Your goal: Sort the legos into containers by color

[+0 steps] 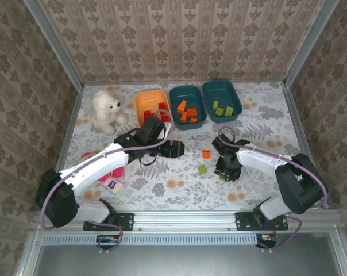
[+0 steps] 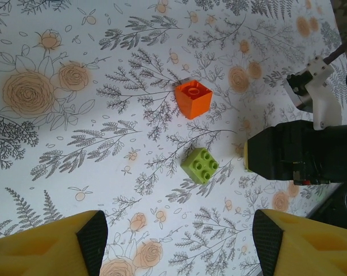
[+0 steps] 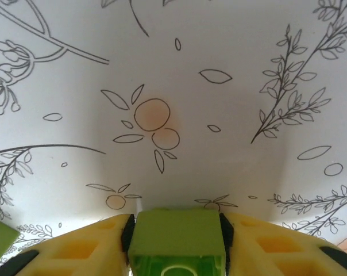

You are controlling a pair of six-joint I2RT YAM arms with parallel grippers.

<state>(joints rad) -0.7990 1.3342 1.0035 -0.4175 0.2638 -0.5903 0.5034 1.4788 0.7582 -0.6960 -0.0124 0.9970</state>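
From above, we see three tubs lining the far edge of the table (image 1: 265, 123), around twelve o'clock. The orange tub (image 1: 143, 99), toward eleven, holds red bricks (image 1: 160, 110). The middle tub (image 1: 176, 95), teal, holds orange bricks (image 1: 188, 113). The right tub (image 1: 211, 87), also teal, holds green bricks (image 1: 222, 109). A bear (image 1: 107, 109) sits at nine o'clock of the orange tub.

Near the table's centre a loose orange brick (image 1: 206, 153) lies with a loose green brick (image 1: 202, 169) at seven o'clock of it, the two apart. The left gripper (image 1: 176, 148) is at nine o'clock of the pair and the right gripper (image 1: 225, 174) at four o'clock.

The left wrist view brings us closer to both loose bricks, the orange (image 2: 193, 99) at twelve and the green (image 2: 200, 165), with four studs, just below it. The left gripper (image 2: 179, 233) has its jaws spread wide with nothing between them. The dark right gripper (image 2: 294, 158) stands at three o'clock.

From above, the held brick (image 1: 224, 177) is only a green fleck under the right gripper. In the right wrist view we see it (image 3: 176, 241) clamped between the yellow fingers (image 3: 87, 253) of the right gripper (image 3: 176, 236), and a green sliver (image 3: 0, 241) shows at eight o'clock.
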